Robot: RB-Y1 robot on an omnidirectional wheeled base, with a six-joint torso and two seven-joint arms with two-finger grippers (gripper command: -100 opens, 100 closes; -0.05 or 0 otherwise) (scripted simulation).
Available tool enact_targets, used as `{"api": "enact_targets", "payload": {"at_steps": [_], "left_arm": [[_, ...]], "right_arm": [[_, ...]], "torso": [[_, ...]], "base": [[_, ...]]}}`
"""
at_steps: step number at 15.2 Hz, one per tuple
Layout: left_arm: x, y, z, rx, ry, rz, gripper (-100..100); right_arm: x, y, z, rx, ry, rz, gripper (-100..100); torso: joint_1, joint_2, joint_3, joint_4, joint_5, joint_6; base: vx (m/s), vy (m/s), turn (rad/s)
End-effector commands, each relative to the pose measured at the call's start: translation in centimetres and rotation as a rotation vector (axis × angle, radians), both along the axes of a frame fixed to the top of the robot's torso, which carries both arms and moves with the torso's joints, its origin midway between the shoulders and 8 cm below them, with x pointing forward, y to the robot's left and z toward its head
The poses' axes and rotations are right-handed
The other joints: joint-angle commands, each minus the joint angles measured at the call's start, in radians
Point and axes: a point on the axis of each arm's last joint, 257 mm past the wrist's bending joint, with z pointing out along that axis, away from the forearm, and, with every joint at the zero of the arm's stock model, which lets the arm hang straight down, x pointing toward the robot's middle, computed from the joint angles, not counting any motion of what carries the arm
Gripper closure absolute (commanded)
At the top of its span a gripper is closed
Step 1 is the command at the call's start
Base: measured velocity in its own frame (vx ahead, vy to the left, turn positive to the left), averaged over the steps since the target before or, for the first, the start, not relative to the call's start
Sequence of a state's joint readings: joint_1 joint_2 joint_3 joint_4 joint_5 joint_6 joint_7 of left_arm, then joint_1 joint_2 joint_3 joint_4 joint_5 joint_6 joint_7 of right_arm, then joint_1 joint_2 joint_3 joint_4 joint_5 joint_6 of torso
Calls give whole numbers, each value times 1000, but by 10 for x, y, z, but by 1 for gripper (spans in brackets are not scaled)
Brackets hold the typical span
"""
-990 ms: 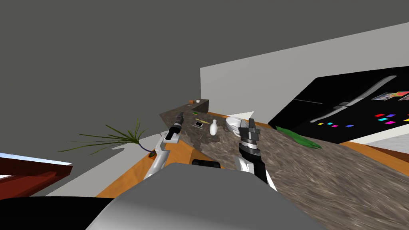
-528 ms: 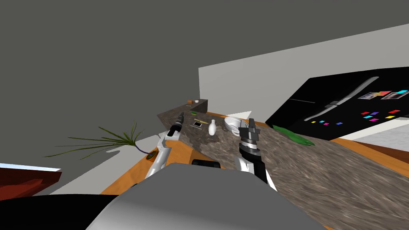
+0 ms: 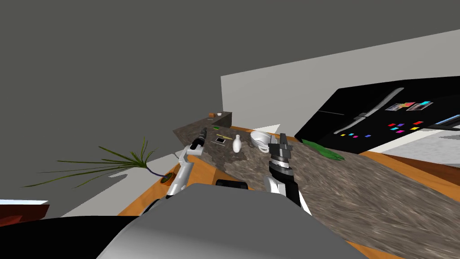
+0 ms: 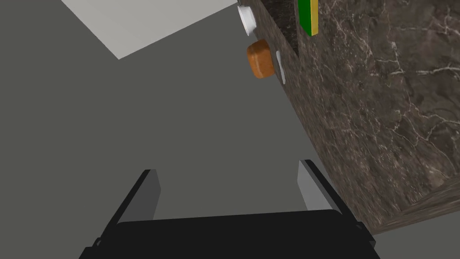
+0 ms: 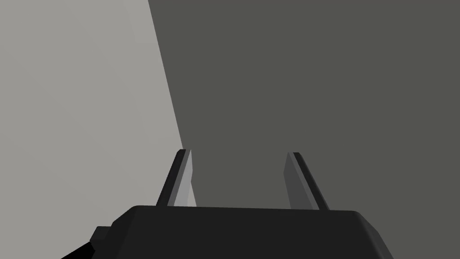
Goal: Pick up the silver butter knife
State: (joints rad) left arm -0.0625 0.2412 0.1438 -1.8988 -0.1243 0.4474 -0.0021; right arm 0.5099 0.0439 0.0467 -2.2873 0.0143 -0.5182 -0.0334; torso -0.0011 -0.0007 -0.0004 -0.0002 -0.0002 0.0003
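A thin pale grey sliver (image 4: 280, 66) lies on the dark marble counter (image 4: 395, 112) beside a round orange object (image 4: 260, 58); I cannot tell if it is the butter knife. My left gripper (image 4: 229, 189) is open and empty, held off the counter's side edge and well short of that sliver. In the head view the left gripper (image 3: 204, 131) hovers at the counter's (image 3: 359, 193) near-left edge. My right gripper (image 3: 284, 136) is raised over the counter by a white bowl (image 3: 261, 137), and its fingers (image 5: 186, 177) stand open with nothing between them.
On the counter are a white vase (image 3: 236, 143), a small black-and-white square (image 3: 220, 140), a thin yellow strip (image 3: 221, 136), a green-yellow sponge (image 4: 308, 15), a white cup (image 4: 246, 20) and a green leaf (image 3: 323, 151). A black fridge (image 3: 386, 117) stands right; a potted plant (image 3: 112, 159) left.
My head view has swung, so the fridge, plant and counter have slid leftward in the picture. The left arm has shifted slightly along the counter's edge. Both grippers stay open.
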Motion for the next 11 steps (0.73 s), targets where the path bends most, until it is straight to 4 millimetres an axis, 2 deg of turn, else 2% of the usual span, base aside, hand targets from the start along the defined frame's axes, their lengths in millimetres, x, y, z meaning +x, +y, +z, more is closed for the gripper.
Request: {"api": "enact_targets", "payload": {"at_steps": [1, 3, 4, 8, 9, 11], "left_arm": [[6, 7, -9, 0, 45, 22, -100], [5, 9, -16, -5, 73, 32, -100], [12, 15, -19, 2, 99, 48, -100], [10, 19, -31, -7, 146, 65, -100], [16, 25, -36, -2, 178, 82, -100], [13, 28, -45, -9, 214, 95, -100]], "right_arm": [[0, 0, 0, 0, 0, 0, 0], [0, 0, 0, 0, 0, 0, 0], [0, 0, 0, 0, 0, 0, 0], [0, 0, 0, 0, 0, 0, 0], [0, 0, 0, 0, 0, 0, 0], [0, 0, 0, 0, 0, 0, 0]], "torso": [[0, 0, 0, 0, 0, 0], [0, 0, 0, 0, 0, 0], [0, 0, 0, 0, 0, 0], [0, 0, 0, 0, 0, -1], [1, 0, 0, 0, 0, -1], [0, 0, 0, 0, 0, 0]], "base": [[11, -19, -111], [8, -9, -28], [10, -16, -114], [9, -10, -33], [9, -12, -94], [12, -12, -103]]}}
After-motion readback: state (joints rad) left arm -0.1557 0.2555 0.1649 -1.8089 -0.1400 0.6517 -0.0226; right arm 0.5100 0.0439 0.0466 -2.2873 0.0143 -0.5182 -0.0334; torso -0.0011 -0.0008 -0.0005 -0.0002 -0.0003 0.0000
